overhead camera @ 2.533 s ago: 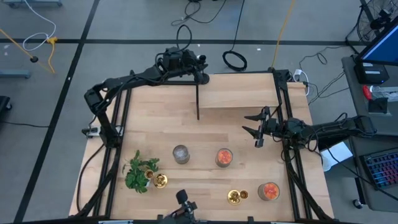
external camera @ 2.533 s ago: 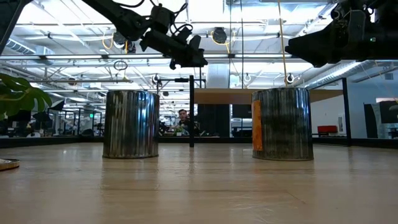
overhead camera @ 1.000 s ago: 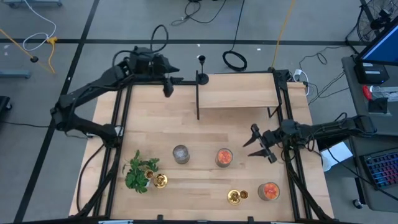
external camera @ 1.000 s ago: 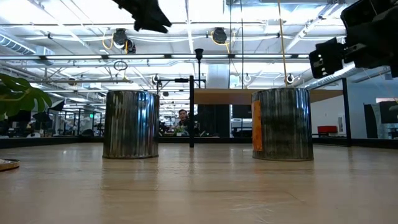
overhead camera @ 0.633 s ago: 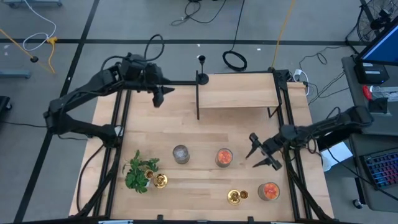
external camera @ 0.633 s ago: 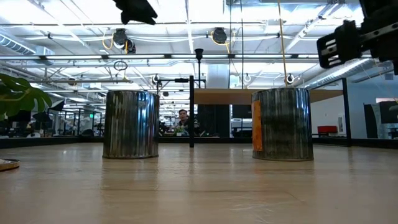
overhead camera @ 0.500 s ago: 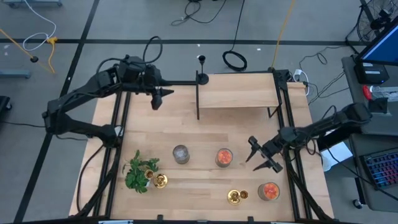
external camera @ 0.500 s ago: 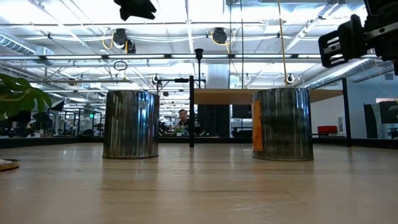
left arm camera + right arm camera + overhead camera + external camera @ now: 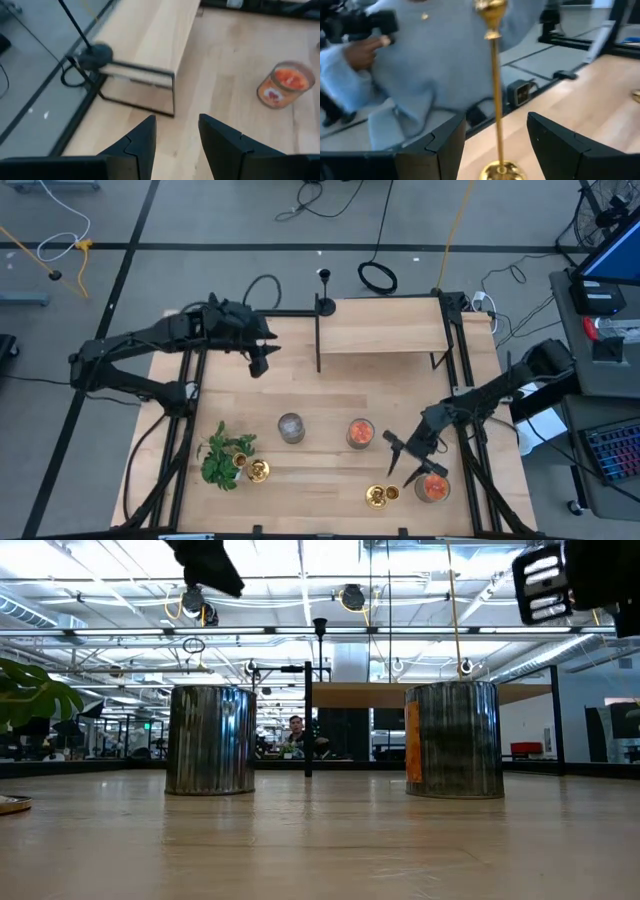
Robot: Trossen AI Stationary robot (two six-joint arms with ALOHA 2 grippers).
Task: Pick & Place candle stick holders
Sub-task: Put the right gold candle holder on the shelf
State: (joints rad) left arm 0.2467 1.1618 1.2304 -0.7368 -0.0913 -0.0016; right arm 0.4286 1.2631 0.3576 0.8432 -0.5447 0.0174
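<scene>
The black candle stick holder [image 9: 324, 302] stands by its round base on the far-left corner of the raised wooden shelf [image 9: 385, 330]; it also shows in the left wrist view [image 9: 94, 52]. One gold holder [image 9: 258, 470] stands beside the green plant [image 9: 222, 457]. The other gold holder [image 9: 378, 496] stands upright near the table's near edge and shows in the right wrist view [image 9: 494, 95]. My left gripper [image 9: 258, 360] is open and empty, above the table to the left of the shelf. My right gripper [image 9: 401, 461] is open, just right of that second gold holder, and its fingers frame the stem without touching it.
A grey tin [image 9: 291, 428] and an orange candle [image 9: 360, 432] stand mid-table. Another orange candle [image 9: 432, 486] stands right beside my right gripper. A person in a light blue top [image 9: 420, 65] stands beyond the table's near edge. Bare wood lies between the shelf and the tins.
My left gripper has drawn away from the shelf's corner toward the table's near edge, while the black holder stays standing on the shelf. My right gripper has gone toward the near edge and turned toward the gold holder at the near right.
</scene>
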